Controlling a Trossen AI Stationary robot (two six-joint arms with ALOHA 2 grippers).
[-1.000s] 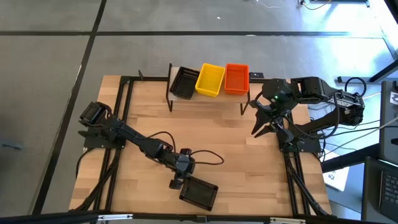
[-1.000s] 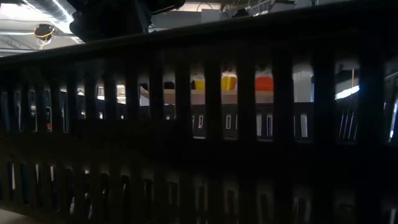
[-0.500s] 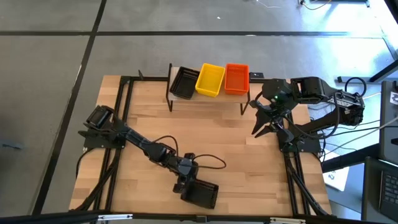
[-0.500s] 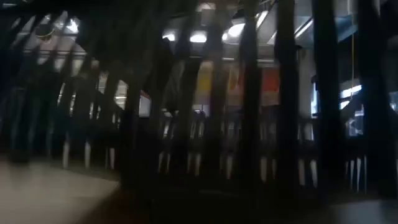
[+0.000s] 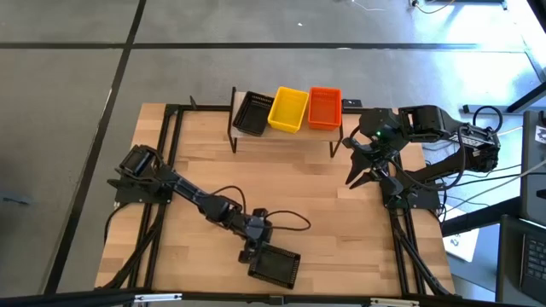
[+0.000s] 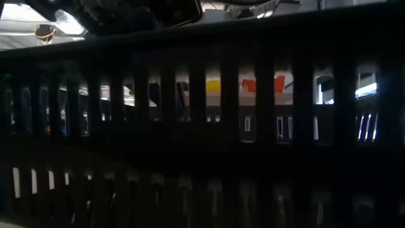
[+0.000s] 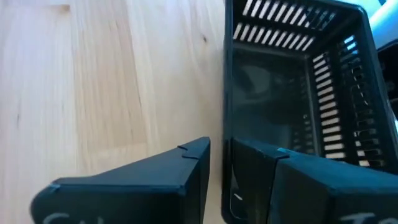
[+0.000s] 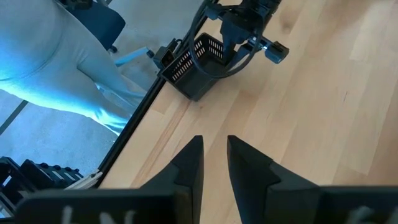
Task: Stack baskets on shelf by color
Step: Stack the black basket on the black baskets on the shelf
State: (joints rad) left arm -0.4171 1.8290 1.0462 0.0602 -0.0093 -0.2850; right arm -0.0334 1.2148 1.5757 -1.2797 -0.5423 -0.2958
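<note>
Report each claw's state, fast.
Left claw: shut on the black basket wall, near table edge.
Right claw: nearly shut, empty, beside the shelf.

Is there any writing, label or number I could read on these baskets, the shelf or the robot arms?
None can be read.
Left gripper: pale marks low on its fingers, cut off, unreadable.
Right gripper: similar pale marks, cut off, unreadable.
Black basket, shelf and its baskets: no text visible.

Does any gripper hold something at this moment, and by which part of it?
The left gripper holds the black basket by its side wall, one finger inside, one outside. The right gripper holds nothing.
</note>
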